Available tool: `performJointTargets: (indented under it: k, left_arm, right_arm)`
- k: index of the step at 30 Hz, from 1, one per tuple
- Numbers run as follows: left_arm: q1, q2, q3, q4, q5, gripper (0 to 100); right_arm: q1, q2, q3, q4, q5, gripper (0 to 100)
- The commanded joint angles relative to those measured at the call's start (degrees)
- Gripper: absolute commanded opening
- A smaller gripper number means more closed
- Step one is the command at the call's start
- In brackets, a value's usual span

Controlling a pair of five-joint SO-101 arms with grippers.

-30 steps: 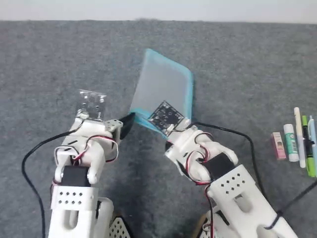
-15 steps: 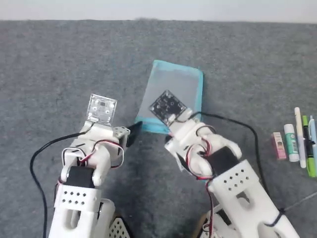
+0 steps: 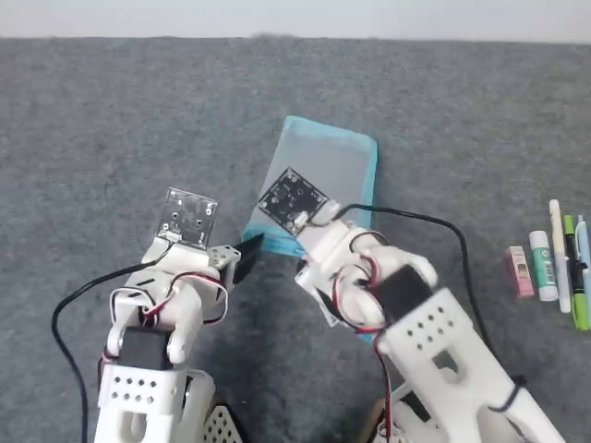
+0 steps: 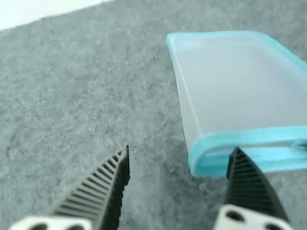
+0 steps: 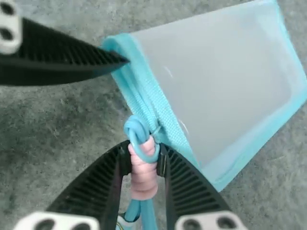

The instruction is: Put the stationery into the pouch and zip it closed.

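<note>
Right hand point(image 5: 143, 152) pinches the pink zipper pull point(image 5: 143, 179) at the near edge of the pouch point(image 5: 216, 72) — the pull's lower end is hidden. Left hand point(image 4: 180, 155) is spread wide, one fingertip point(image 4: 242, 172) at the pouch corner. Stationery point(image 3: 554, 263) lies well right of the right hand — partly cut off.

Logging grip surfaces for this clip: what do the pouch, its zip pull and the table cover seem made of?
Pouch: likely soft frosted plastic, matt and translucent, edged with woven turquoise tape. Zip pull: turquoise cord loop through a pink sleeve, perhaps rubber or plastic. Table cover: grey felt or short carpet, by its fuzzy nap.
</note>
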Motion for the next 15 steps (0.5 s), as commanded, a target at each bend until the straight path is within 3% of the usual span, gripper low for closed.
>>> performJointTargets:
  k: [1,11,15]
  left_arm:
    - [-0.3,1.9,-0.8,-2.9,-0.9,31]
    - [-1.9,6.7,-0.7,-8.3,-1.1,31]
    - [-1.8,8.6,-0.6,-10.7,-0.9,31]
  right_arm:
    - [-0.2,-5.7,-3.4,2.4,1.4,0.6]
    - [-0.8,-11.6,-3.5,7.5,4.0,0.6]
    - [-5.5,-12.3,-3.4,9.5,5.0,0.6]
